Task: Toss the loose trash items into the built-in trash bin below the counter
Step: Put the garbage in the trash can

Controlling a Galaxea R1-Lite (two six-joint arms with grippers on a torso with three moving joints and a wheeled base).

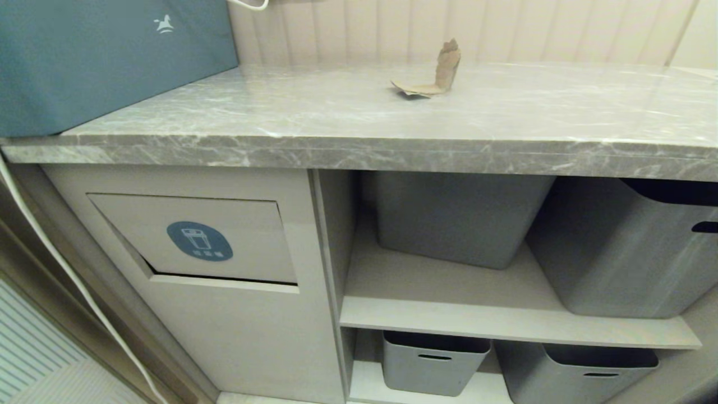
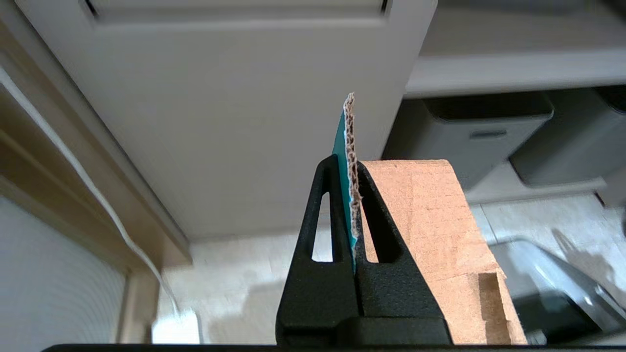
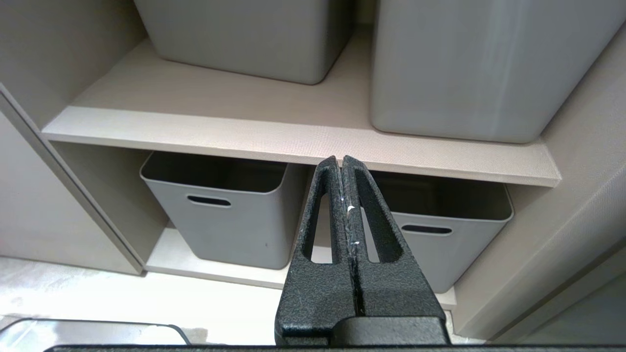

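Cardboard scrap [image 2: 349,146] clamped in left claw [image 2: 353,168]; right claw [image 3: 341,164] closed, facing grey tubs [image 3: 220,215].

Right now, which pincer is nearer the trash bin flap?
Left. The left pincer, holding a cardboard scrap, faces the bin cabinet below the flap; the right pincer faces the tub shelves.

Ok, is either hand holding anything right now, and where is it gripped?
The left hand pinches a cardboard scrap by its torn edge, which sticks up past the fingertips. The right hand is shut and empty.
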